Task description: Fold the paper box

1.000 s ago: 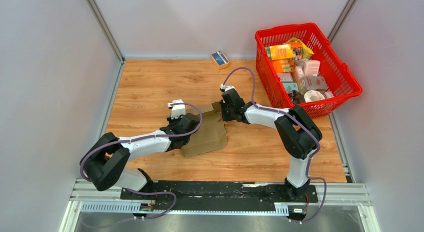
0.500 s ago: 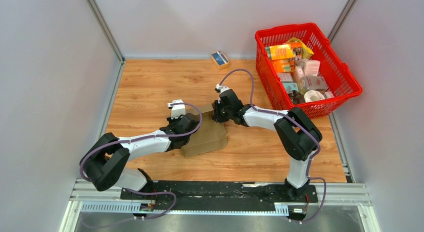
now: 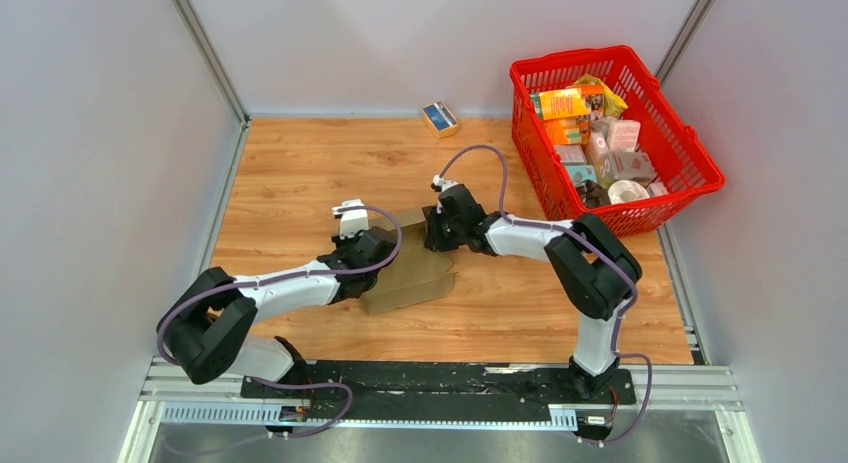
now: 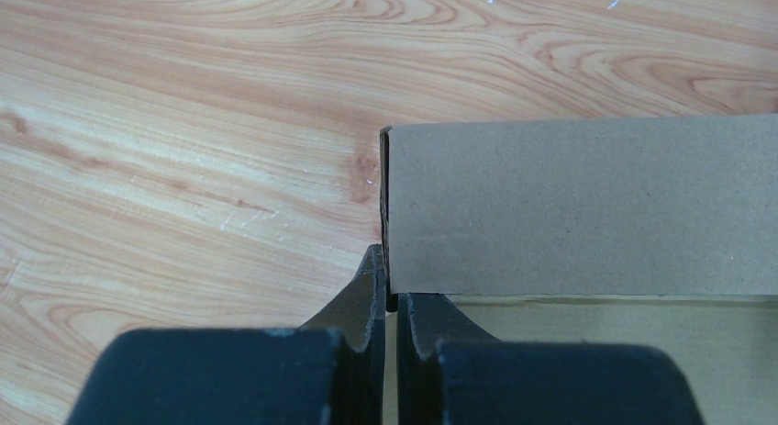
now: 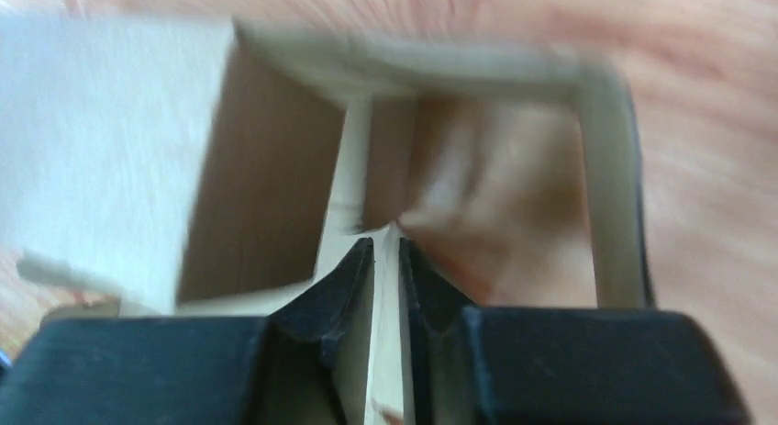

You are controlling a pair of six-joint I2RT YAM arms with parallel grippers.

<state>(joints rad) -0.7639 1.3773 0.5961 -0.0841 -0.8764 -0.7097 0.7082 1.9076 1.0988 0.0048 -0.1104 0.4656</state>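
Near the middle of the worktop [image 3: 300, 173], between both arms: the paper box [image 3: 415, 275], partly raised, one wall upright. At its left side, left tool [image 4: 393, 287] pressed together, clamped on the edge of that wall. At its far right corner, right tool [image 5: 385, 237] with a flap between the fingers; blurred, so cannot tell if pinched or loose.

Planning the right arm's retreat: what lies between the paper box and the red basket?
In the top view, only the right arm spans that gap above bare wooden table; nothing loose lies between paper box and red basket.
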